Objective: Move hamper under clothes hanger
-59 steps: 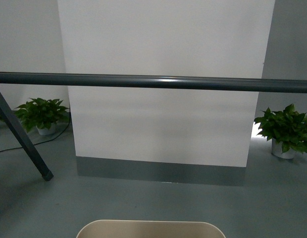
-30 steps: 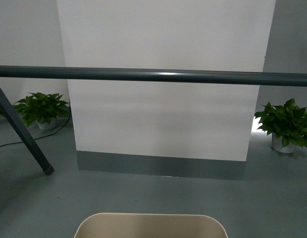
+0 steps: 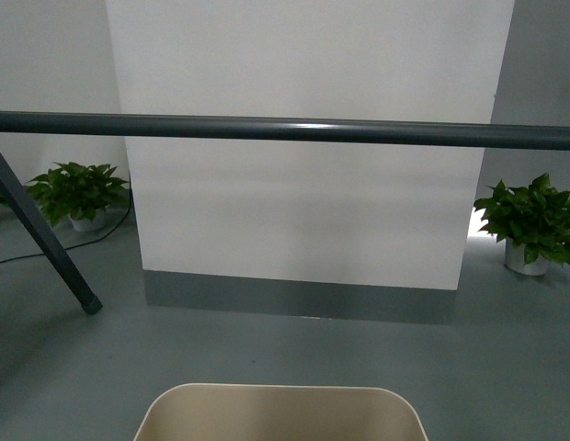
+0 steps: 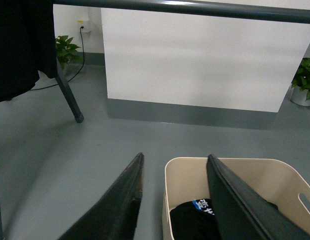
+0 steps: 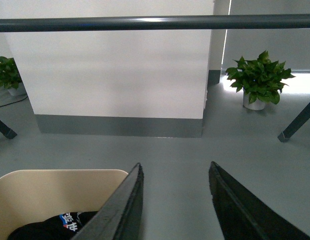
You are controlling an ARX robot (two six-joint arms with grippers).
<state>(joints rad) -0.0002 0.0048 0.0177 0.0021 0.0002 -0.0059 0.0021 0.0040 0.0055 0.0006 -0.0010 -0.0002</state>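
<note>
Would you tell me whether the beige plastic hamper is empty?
Not empty: the beige plastic hamper holds a black printed garment inside.

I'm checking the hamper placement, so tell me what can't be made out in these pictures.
- Front view: hamper mostly cut off by the bottom edge.
- Left wrist view: left hand straddles the hamper wall; contact unclear.
- Right wrist view: dark clothing partly hidden by a finger of the right hand.
- Clothes hanger: ends cut off.

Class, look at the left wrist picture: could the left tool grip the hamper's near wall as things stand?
Probably yes. The left tool is open, and its fingers straddle the hamper wall, one inside, one outside; nothing blocks closing.
</note>
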